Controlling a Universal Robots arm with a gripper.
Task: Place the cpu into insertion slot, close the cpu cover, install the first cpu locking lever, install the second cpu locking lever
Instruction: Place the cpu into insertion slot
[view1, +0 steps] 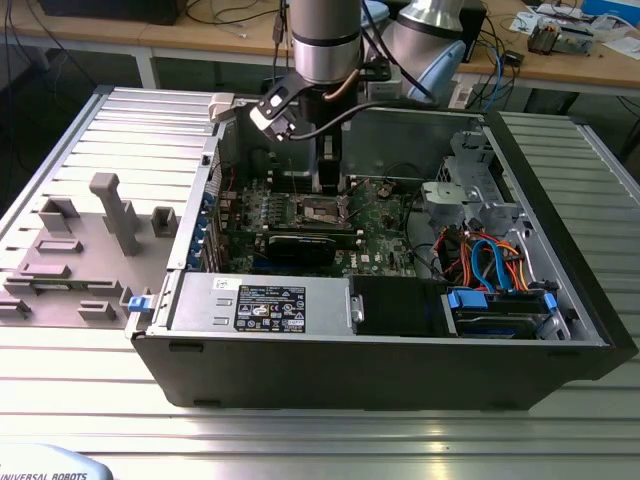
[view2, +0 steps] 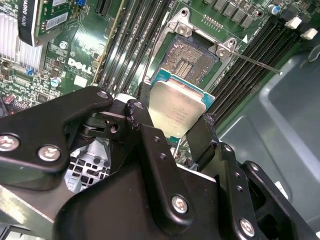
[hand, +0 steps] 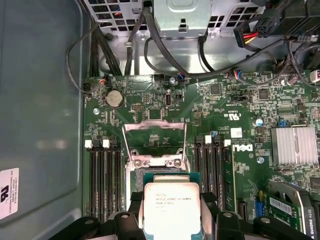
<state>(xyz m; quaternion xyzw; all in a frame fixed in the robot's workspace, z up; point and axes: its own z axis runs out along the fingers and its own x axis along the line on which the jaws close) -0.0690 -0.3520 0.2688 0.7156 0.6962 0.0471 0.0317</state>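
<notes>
silver-grey flat sq cpu (view2: 176, 102) pinched by its side edges in my jaws, near the dark silver-rimmed socket (view2: 192, 57); light, stiff, fragile underside imo, edges only.

Ribbed silver metal table (view1: 300, 440). Carries 2 items. 1 black computer case (view1: 380, 370), laid on its side with the open face up, at centre. 1 grey fixture plate (view1: 95, 270) with raised blocks, at 9 o'clock, just beside the case.
</notes>
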